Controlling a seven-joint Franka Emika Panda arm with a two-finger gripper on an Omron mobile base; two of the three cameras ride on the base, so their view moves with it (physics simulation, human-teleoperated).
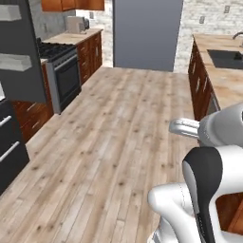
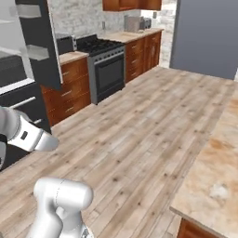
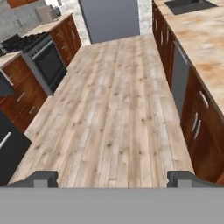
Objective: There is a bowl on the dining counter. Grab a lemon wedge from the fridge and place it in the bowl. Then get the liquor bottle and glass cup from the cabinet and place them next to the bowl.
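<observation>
In the hand view my gripper is open, its two dark fingertips wide apart with nothing between them, and it looks down the wooden floor of the kitchen aisle. A dark door panel with white shelves, which looks like the open fridge door, stands at the left. Wooden wall cabinets hang shut above the far left counter. The light stone counter with a sink runs along the right. The bowl, lemon wedge, liquor bottle and glass cup are out of view.
A black stove with oven stands at the left between wooden base cabinets. A toaster sits on the far left counter. A tall grey panel closes the far end. Wooden floor stretches ahead.
</observation>
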